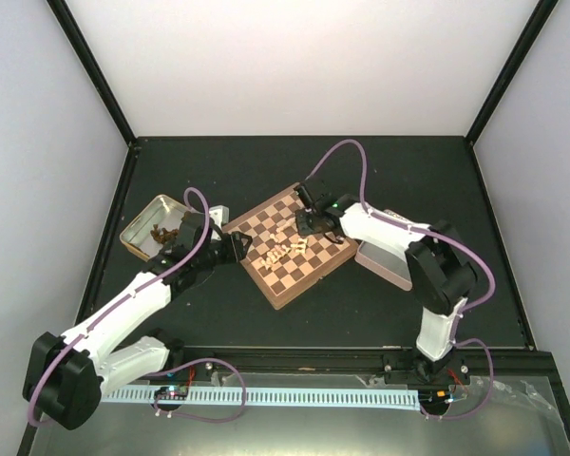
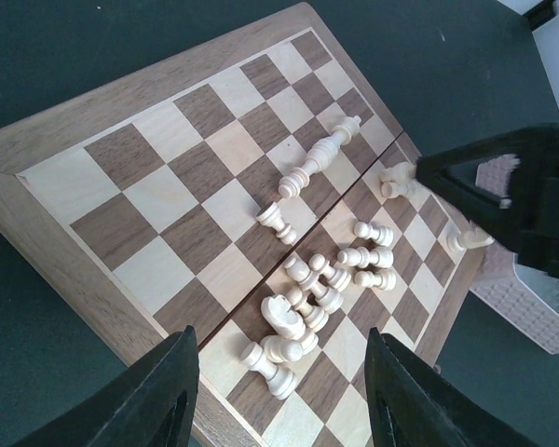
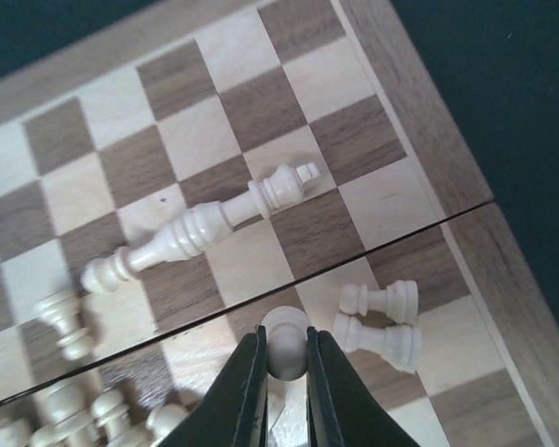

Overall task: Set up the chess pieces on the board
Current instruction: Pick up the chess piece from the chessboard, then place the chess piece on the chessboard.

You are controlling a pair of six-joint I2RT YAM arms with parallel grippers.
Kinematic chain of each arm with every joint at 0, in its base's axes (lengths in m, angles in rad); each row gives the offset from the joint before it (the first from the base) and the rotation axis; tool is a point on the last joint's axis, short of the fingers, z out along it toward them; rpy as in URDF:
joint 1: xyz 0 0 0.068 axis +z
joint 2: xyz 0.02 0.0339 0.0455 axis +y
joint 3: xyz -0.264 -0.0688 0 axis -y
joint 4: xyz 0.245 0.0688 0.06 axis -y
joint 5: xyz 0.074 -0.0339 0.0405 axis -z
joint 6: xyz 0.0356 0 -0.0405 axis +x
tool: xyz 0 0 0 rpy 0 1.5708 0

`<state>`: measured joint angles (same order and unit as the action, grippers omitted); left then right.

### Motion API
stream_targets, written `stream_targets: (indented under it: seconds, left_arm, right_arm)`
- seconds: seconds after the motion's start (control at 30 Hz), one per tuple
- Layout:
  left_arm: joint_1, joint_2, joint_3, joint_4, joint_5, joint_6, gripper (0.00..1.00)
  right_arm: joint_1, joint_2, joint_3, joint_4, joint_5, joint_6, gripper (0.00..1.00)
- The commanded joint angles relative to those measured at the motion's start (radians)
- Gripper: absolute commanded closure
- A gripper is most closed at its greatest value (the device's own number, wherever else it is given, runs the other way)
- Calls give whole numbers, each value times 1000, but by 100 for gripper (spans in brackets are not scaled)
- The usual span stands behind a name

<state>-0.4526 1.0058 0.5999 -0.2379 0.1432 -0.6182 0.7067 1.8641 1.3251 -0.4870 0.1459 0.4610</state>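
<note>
We have the right gripper (image 3: 285,346) clamped on a cream pawn (image 3: 285,326) near the board (image 3: 415,102) edge; left gripper (image 2: 281,377) hangs open by the toppled cream pieces (image 2: 317,279); pick step; next likely calls for lifting it and standing it upright.

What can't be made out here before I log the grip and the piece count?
Right wrist view: gripped piece shows only its round top; the right gripper hides its body.
Top view: chess pieces on the board too small to name or count.
Top view: left tin's contents, just dark specks.
Left wrist view: one board corner covered by the right gripper; near edge cut off by the frame.
</note>
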Motion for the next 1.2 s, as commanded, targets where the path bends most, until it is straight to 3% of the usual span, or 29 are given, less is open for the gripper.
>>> stream_targets:
  seconds: [0.0, 0.4, 1.17]
  left_arm:
    - [9, -19, 0, 8, 15, 0, 50]
    - [9, -30, -18, 26, 29, 0, 50]
    - [9, -128, -12, -49, 52, -17, 49]
  right_arm:
    - [3, -117, -51, 27, -20, -5, 89]
    - [3, -250, -205, -90, 112, 33, 88]
    - [-15, -237, -192, -104, 117, -12, 88]
